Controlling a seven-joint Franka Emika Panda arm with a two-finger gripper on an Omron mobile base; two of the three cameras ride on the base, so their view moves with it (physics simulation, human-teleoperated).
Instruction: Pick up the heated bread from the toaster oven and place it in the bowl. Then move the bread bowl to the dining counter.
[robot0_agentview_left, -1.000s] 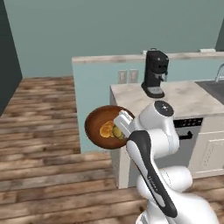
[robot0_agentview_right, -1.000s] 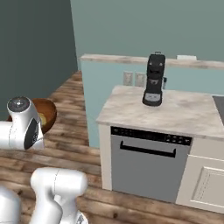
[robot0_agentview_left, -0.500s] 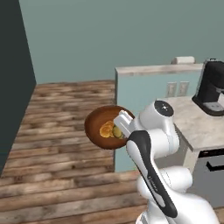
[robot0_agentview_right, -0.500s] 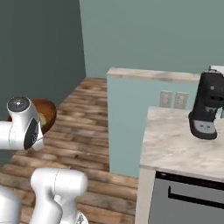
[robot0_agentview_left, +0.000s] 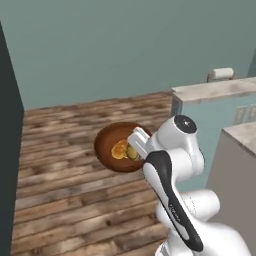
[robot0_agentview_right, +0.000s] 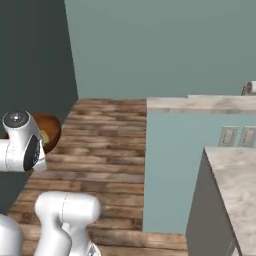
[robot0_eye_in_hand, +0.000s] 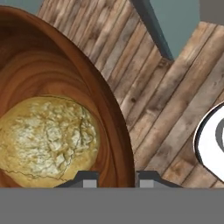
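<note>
My gripper (robot0_agentview_left: 139, 145) is shut on the near rim of the brown wooden bowl (robot0_agentview_left: 107, 142), which I hold out level above the plank floor, to the arm's left. In the bowl lie the yellowish-olive heated bread (robot0_agentview_left: 133, 153), close to the fingers, and a golden-orange bread piece (robot0_agentview_left: 120, 149). The hand view looks into the bowl (robot0_eye_in_hand: 52, 65): the bread (robot0_eye_in_hand: 48, 140) lies on its bottom, and the rim runs down between my gripper (robot0_eye_in_hand: 116, 179)'s two tips. From the right, the bowl (robot0_agentview_right: 51, 129) pokes out behind the arm. The toaster oven is out of view.
A teal half-wall with a beige marble ledge (robot0_agentview_left: 220, 90) stands to the right, a stool's white backrest behind it. A grey-sided marble worktop (robot0_agentview_right: 227, 180) lies nearer, at the right. Wood floor (robot0_agentview_left: 60, 150) stretches ahead to a teal wall; a dark wall (robot0_agentview_right: 30, 60) stands at the left.
The whole picture has slid right: the base has turned left, and the coffee machine left the frame. The arm, the bowl and the grip look the same.
</note>
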